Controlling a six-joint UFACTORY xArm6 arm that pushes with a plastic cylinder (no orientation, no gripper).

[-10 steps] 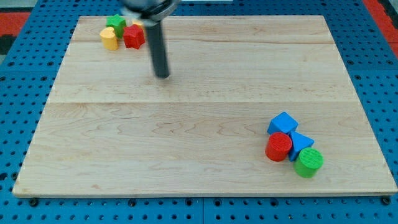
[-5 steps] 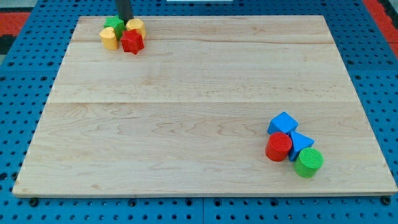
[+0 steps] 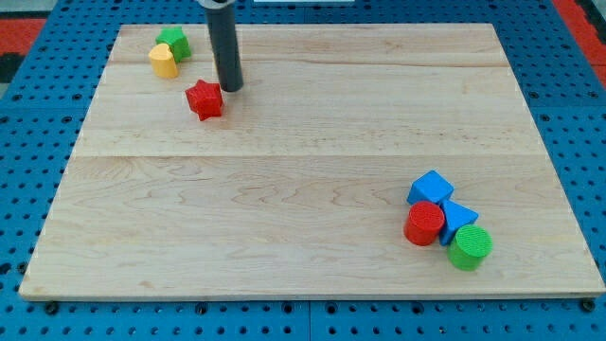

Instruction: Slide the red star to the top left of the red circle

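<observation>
The red star [image 3: 204,98] lies on the wooden board [image 3: 312,218] in the upper left part, apart from the other blocks there. My tip [image 3: 230,87] stands just to the star's upper right, very close to it. The red circle [image 3: 424,224] sits at the lower right, touching blue blocks and a green one. The star is far to the circle's upper left.
A green block [image 3: 173,41] and a yellow block [image 3: 163,60] sit at the board's top left corner. A blue block [image 3: 431,188], another blue block [image 3: 458,217] and a green circle [image 3: 470,247] cluster around the red circle. Blue pegboard surrounds the board.
The red star has slid down and right, out of the top left cluster. My tip moved from the board's top edge down to the star's upper right. A second yellow block no longer shows.
</observation>
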